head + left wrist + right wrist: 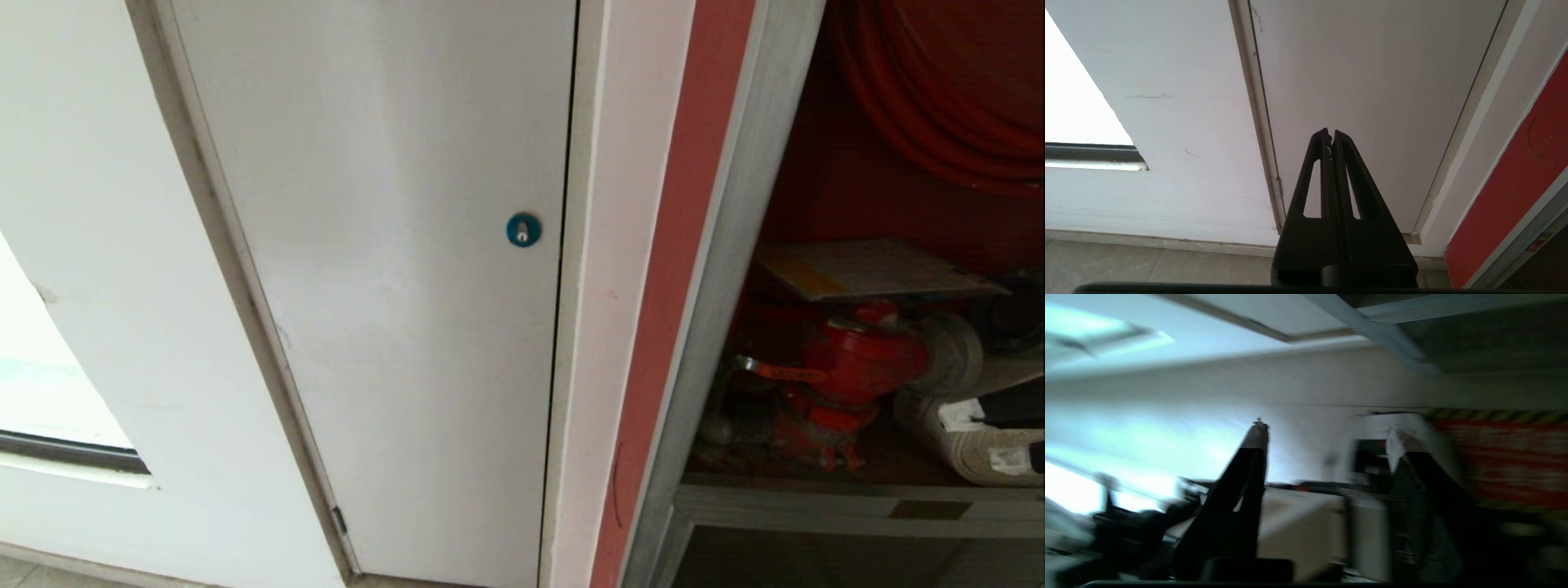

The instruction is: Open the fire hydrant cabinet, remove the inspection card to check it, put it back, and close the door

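1. One inspection card (873, 268) lies flat atop one red valve (853, 359) inside the open fire hydrant cabinet (727, 245), right
2. Left tool (1330, 134) closed, empty
3. Right tool (1327, 433) parted, empty

The fire hydrant cabinet (735, 245) floor bears a red valve (849, 359) and white rolled hose (963, 441).

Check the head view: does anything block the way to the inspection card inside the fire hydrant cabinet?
Nothing visible does. The inspection card lies atop the red valve, the fire hydrant cabinet standing open before it. The right hand, empty, is at the right edge of that view.
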You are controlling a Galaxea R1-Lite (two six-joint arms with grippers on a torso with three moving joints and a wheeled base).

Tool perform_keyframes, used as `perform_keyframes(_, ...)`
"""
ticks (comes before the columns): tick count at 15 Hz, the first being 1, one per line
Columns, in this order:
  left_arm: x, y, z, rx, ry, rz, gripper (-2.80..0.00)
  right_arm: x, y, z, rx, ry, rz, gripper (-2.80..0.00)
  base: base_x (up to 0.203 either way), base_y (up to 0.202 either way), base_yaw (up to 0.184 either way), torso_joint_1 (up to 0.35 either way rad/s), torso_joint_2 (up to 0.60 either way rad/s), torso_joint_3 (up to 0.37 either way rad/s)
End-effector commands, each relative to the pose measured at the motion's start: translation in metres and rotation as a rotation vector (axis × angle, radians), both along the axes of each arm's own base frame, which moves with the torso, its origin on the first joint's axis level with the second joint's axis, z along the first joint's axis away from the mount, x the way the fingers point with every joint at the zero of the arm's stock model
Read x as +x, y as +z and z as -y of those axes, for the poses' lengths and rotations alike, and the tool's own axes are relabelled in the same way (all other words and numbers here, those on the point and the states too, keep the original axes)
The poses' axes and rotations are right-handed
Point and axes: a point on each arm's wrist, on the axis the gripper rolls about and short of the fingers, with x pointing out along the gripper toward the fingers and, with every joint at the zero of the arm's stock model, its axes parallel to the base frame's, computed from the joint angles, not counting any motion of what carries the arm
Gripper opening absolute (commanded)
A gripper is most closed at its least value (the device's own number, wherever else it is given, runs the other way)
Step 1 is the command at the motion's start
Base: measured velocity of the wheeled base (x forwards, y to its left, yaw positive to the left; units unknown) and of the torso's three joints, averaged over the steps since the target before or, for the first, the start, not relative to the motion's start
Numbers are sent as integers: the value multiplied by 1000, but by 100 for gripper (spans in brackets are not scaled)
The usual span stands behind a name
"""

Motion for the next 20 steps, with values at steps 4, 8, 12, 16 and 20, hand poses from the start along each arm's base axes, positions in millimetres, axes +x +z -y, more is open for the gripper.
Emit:
perform_keyframes(4, 0, 0, 0, 0, 0, 0, -280, 48, 14, 2, -337, 221, 44, -280, 0, 0, 0, 0, 0, 0)
perform_keyframes(8, 0, 0, 0, 0, 0, 0, -280, 81, 19, -2, -457, 285, 76, -280, 0, 0, 0, 0, 0, 0)
perform_keyframes(12, 0, 0, 0, 0, 0, 1, -280, 106, 21, -4, -464, 290, 90, -280, 0, 0, 0, 0, 0, 0)
perform_keyframes(16, 0, 0, 0, 0, 0, 0, -280, 129, 17, -8, -477, 298, 88, -280, 0, 0, 0, 0, 0, 0)
perform_keyframes(20, 0, 0, 0, 0, 0, 0, -280, 147, 14, -9, -485, 287, 87, -280, 0, 0, 0, 0, 0, 0)
